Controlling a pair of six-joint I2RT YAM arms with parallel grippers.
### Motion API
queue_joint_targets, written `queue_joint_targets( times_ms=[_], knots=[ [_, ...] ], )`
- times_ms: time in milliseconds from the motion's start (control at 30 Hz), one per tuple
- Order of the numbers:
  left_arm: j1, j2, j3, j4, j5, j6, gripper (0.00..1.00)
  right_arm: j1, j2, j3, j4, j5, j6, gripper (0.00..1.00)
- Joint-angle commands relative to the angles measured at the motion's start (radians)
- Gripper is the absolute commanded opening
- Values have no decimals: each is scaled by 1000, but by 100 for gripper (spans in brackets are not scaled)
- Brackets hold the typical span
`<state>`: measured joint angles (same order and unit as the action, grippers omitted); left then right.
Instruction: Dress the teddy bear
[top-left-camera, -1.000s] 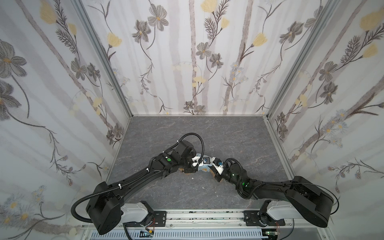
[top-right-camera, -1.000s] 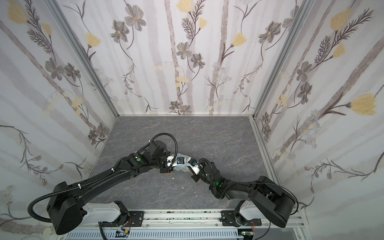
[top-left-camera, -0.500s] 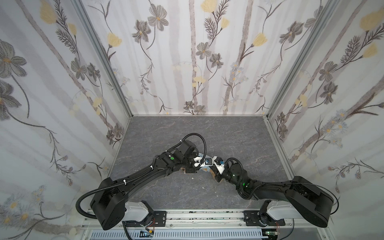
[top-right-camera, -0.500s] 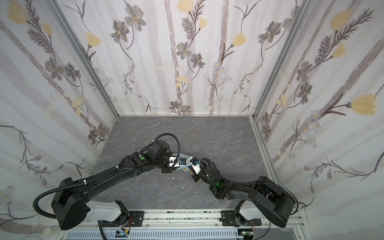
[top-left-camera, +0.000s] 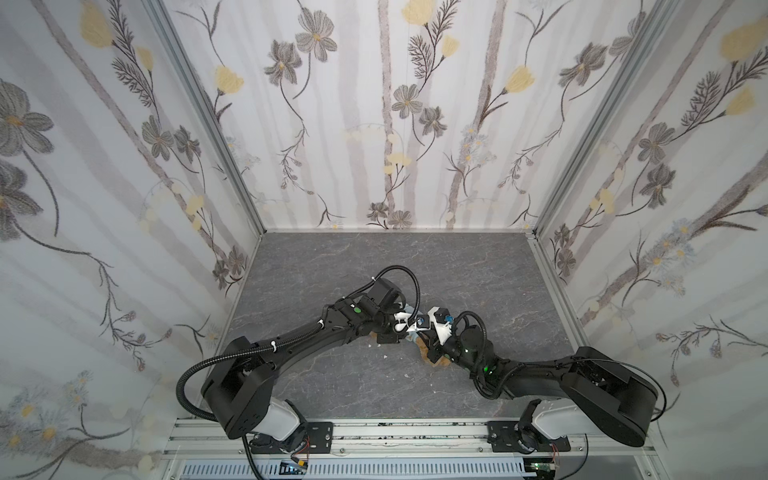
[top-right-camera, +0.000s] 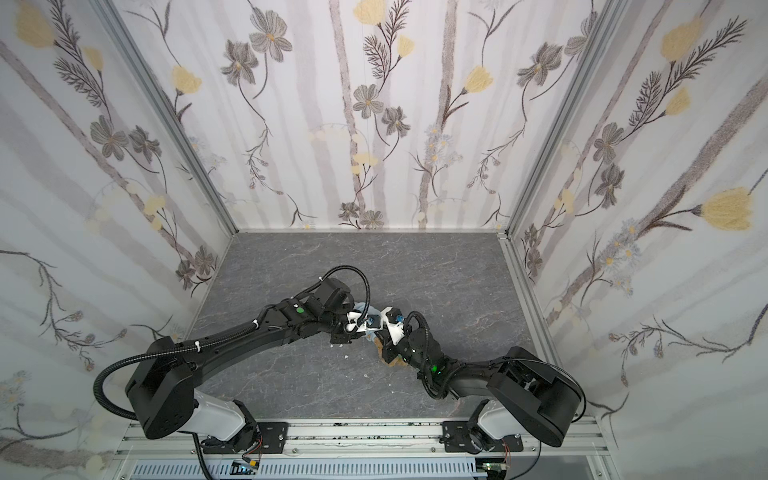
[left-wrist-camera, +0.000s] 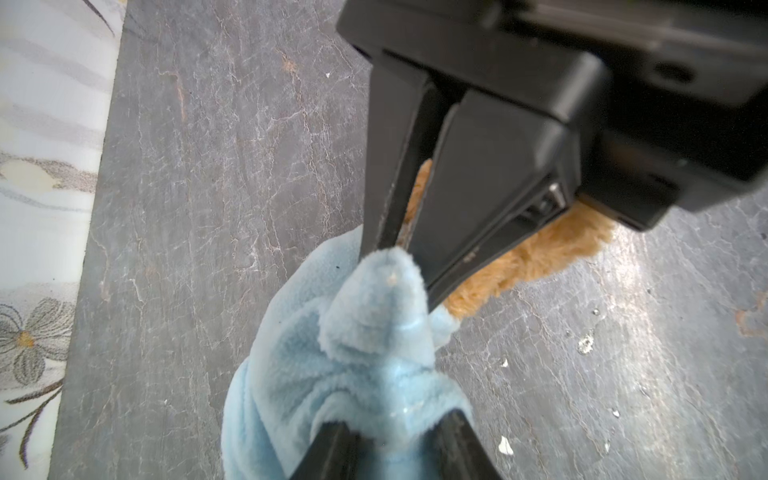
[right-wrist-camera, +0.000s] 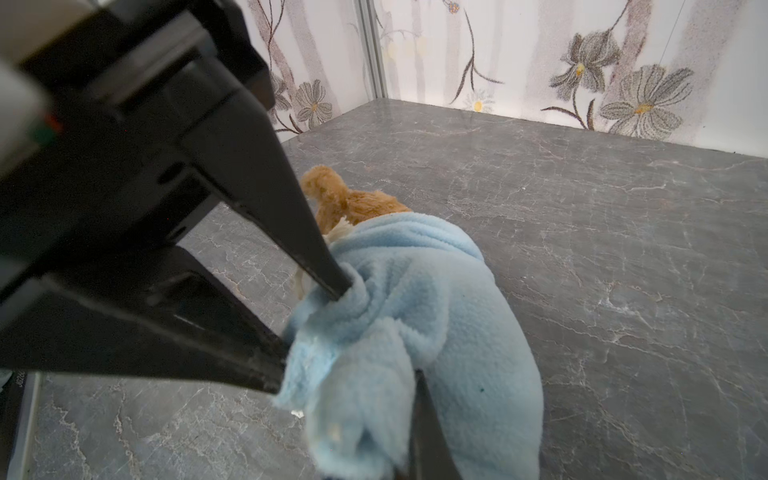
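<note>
Left wrist view: right pincer (left-wrist-camera: 399, 245) pinched shut on light-blue fleece top (left-wrist-camera: 332, 365). Right wrist view: left pincer (right-wrist-camera: 307, 332) part-open, tips in fleece. Fleece hides most of teddy bear (left-wrist-camera: 540, 257); face unseen.

Two matte black jointed arms, the left arm (top-left-camera: 291, 345) and the right arm (top-left-camera: 536, 370), sit on rounded grey-white base housings (top-left-camera: 278, 419) fixed to black screwed mounting plates (top-left-camera: 318, 432). A ribbed black cable conduit (top-left-camera: 183, 386) loops off the left shoulder (a small white tie (top-left-camera: 272, 345) cinches it). Small green lamps (top-left-camera: 356, 309) glow on both forearms; white plastic wrist brackets (top-left-camera: 441, 330) carry matte black wedge-shaped fingers (left-wrist-camera: 478, 199).
</note>
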<state>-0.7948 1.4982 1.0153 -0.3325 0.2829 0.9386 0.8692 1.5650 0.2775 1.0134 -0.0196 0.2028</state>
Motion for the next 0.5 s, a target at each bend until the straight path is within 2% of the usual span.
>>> queue_joint_targets(
  times_ms=[0,100,233,333,467],
  knots=[
    [2,27,2,101,-69,-28,33,14,4,1,249,-132,-2,2],
    [6,51,10,132,-86,-33,24,14,-1,-15,249,-137,-26,2],
    [20,48,8,138,-85,-48,5,-2,-35,-61,232,-88,-64,1],
    [36,17,-5,145,-68,-65,0,-30,-63,-82,187,-67,-85,0],
    [55,-33,-40,179,-52,-93,0,-41,-86,-107,175,-62,-87,0]
  ],
)
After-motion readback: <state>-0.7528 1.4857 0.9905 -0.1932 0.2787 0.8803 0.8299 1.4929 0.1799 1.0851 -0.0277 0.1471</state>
